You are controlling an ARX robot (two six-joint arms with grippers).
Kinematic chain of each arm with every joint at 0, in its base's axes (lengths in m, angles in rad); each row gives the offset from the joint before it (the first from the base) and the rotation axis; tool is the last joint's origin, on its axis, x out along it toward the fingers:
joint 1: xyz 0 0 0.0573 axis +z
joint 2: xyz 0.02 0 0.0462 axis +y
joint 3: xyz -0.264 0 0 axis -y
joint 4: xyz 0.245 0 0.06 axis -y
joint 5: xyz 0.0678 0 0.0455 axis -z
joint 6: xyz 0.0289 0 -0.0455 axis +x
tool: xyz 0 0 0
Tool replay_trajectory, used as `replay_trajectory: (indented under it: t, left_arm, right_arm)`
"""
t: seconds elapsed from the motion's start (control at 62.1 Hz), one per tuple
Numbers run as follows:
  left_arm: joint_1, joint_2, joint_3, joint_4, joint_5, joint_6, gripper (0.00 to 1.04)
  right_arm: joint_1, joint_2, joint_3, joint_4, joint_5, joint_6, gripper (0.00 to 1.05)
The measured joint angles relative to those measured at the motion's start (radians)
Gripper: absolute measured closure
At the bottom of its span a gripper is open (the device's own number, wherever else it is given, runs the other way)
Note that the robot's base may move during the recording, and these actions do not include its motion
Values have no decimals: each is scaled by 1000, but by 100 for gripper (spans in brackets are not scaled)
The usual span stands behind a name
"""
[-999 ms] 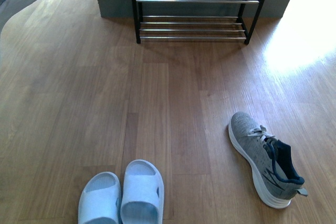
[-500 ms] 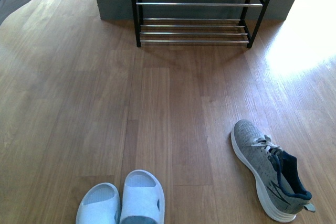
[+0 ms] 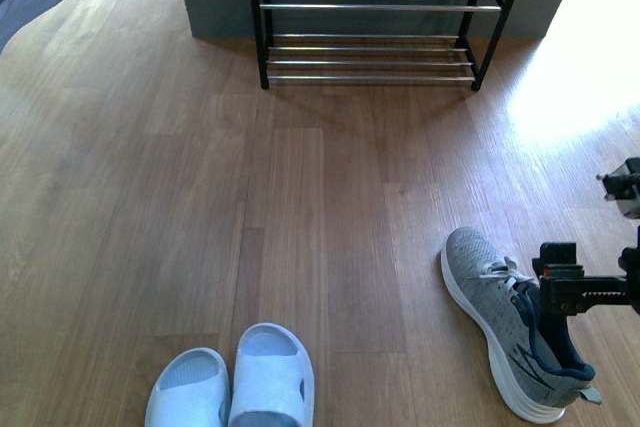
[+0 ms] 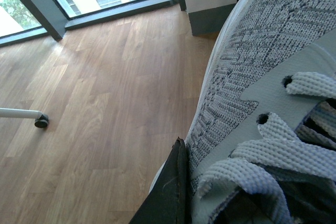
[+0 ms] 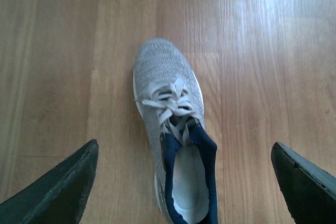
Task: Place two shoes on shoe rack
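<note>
1. The left gripper (image 4: 176, 195) is clamping 1 grey sneaker (image 4: 262, 77) off the floor (image 4: 105, 103).
2. The right gripper (image 5: 184, 150) is hanging wide open above the other sneaker (image 5: 170, 108), which is lying on the floor.
3. The rack (image 3: 370, 7) is standing well beyond.

One sneaker (image 3: 482, 279) is heathered grey knit with a white sole, pale laces and navy lining; the other sneaker (image 4: 273, 61) shows the same speckled grey weave. The slides (image 3: 272, 369) are pale blue, the shoe rack (image 3: 370, 7) black-framed with shiny chrome bars, the floor (image 3: 150, 197) warm brown wood planks.
</note>
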State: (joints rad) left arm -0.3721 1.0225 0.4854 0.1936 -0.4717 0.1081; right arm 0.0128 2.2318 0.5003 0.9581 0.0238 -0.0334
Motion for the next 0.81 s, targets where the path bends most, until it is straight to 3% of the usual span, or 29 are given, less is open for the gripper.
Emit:
replay_trajectory:
  t: [0.306, 0.806]
  left_arm:
    - [0, 0, 0, 0, 0, 0, 103]
    - [0, 0, 0, 0, 0, 0, 103]
  right_arm:
    - [-74, 239, 127, 9, 17, -162, 9]
    - [-122, 408, 269, 1, 18, -244, 9]
